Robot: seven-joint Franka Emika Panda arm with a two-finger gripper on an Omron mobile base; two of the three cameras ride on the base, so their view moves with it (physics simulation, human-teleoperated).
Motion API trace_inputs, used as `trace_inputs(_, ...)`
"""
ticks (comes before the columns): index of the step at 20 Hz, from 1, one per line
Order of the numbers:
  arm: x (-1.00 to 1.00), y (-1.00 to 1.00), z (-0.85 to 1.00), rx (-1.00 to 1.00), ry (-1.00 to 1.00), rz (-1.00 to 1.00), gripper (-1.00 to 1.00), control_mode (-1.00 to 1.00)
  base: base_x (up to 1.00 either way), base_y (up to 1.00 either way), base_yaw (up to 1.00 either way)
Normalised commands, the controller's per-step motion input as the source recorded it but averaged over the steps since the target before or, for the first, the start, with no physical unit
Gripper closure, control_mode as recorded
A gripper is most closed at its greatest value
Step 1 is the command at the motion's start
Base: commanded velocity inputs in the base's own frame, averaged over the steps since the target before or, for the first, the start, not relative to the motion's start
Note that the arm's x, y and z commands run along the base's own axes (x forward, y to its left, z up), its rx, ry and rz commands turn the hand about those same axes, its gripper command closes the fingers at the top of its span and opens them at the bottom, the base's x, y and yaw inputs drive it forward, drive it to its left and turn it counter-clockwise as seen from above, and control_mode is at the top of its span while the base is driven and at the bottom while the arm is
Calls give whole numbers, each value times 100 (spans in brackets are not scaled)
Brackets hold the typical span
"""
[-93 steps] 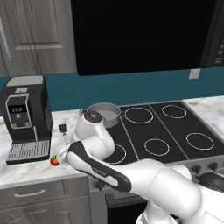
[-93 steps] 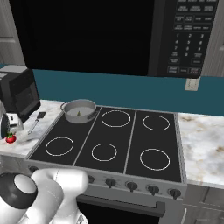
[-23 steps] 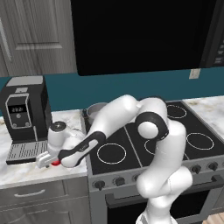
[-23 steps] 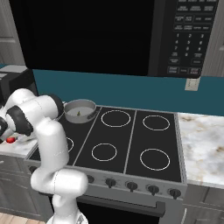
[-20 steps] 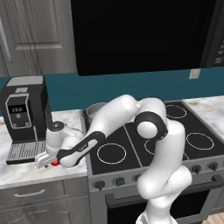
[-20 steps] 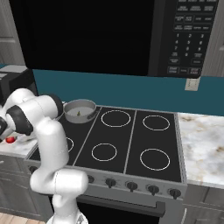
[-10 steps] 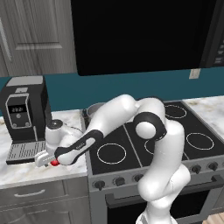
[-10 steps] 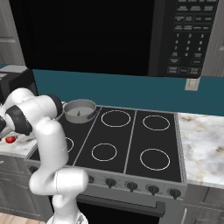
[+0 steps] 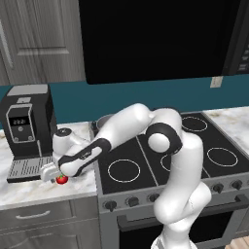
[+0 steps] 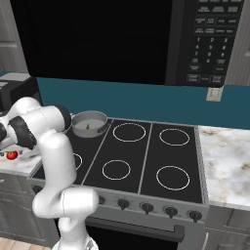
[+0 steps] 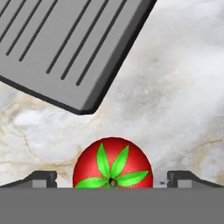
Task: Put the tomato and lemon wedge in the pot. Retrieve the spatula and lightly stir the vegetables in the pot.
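Tomato (image 11: 113,162) first: it is small, round and red, with a green star of leaves on top. It sits on the marble counter (image 11: 175,87), to the left of the stove (image 9: 165,155). In the hand view it lies right between the two dark finger tips (image 11: 41,178), one on each side. There is a gap between the tomato and each tip, so they are not touching it. The gripper (image 9: 52,173) has its jaws wide open and holds nothing.

In the left base view the tomato (image 9: 61,179) is at the front part of the counter, just under the gripper. The white arm reaches from the stove side across to it. In the right base view the tomato (image 10: 11,155) peeks out at the far left, beside the arm.

Just behind the tomato is the grey tray with long slots (image 11: 65,48). It belongs to the black coffee machine (image 9: 26,124), which stands at the back of the counter.

The pot (image 10: 89,123) is well apart from the tomato. It is round and grey and sits on the back left burner of the stove. Something small and pale yellow-green (image 10: 88,126) lies inside it; it is too small to tell what it is.
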Motion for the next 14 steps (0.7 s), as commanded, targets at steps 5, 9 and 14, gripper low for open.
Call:
trace_inputs(5, 0, 8, -21, 0, 5, 0, -100, -100, 0, 0, 0)
trace_inputs(9, 0, 3, -22, -1, 0, 0, -100, -100, 0, 0, 0)
trace_inputs(14, 0, 0, 0, 0, 1, 0, 100, -100, 0, 0, 0)
